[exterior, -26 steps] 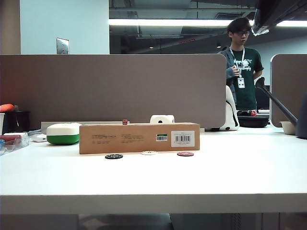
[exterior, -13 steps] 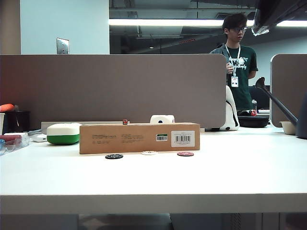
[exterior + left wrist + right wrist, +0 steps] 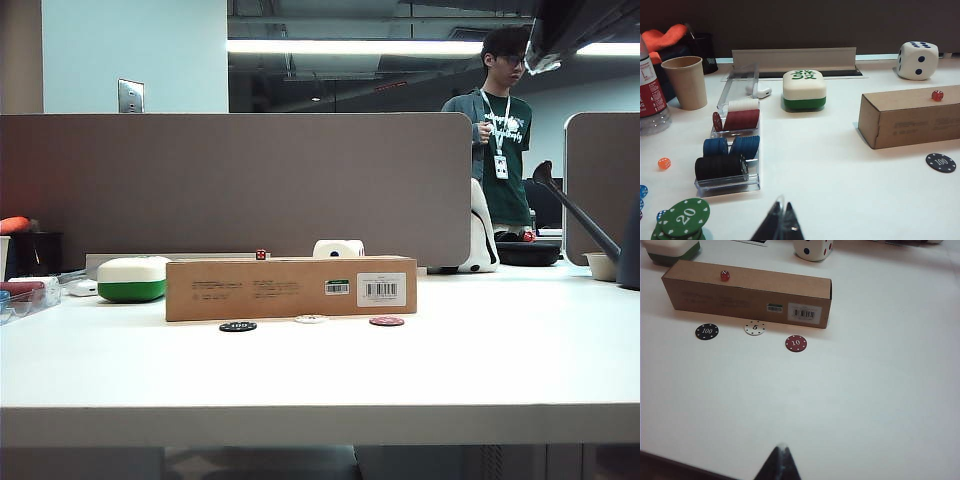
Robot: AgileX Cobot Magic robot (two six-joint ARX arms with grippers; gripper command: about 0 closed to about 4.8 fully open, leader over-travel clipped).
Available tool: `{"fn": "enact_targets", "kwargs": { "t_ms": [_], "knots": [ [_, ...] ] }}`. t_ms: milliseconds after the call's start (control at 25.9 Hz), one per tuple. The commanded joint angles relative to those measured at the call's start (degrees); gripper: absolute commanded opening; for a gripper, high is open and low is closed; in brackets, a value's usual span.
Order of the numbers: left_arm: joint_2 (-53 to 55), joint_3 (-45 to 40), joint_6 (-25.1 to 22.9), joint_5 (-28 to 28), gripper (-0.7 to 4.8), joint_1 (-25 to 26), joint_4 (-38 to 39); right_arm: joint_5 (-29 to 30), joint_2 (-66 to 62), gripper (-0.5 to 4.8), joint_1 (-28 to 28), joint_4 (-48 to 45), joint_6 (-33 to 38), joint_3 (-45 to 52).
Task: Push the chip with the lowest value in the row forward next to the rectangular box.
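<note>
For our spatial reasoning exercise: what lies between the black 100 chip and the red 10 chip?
The white chip marked 5 lies between the black chip and the red chip, nearer the rectangular box. The right wrist view shows it best.

Bright overhead strip light; sharp frames (soft shadows, no glare).

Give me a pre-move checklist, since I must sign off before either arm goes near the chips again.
1. Lowest chip identified: ok, white chip reads 5, against the black 100 chip and the red 10 chip.
2. White chip next to the rectangular box: ok, closer than its neighbours.
3. Contact with the box: cannot tell.
4. Right tool away from the chips: ok, tips together.
5. Left tool away from the box: ok, tips together.
</note>
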State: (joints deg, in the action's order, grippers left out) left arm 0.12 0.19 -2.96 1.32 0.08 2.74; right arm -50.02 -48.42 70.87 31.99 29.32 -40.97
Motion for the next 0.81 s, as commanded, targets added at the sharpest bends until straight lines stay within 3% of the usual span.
{"fn": "enact_targets", "kwargs": {
  "t_ms": [39,656,810],
  "knots": [
    [0.0,0.2,0.1,0.2,-0.05,0.0,-0.6,-0.4,0.1,-0.05,0.1,-0.5,0.3,-0.2],
    [0.0,0.2,0.1,0.2,-0.05,0.0,-0.6,0.3,2.8,-0.05,-0.2,1.2,-0.9,-0.1],
    [0.0,0.2,0.1,0.2,-0.05,0.0,-0.5,0.0,7.3,-0.05,-10.2,0.7,-1.0,0.1]
  ]
}}
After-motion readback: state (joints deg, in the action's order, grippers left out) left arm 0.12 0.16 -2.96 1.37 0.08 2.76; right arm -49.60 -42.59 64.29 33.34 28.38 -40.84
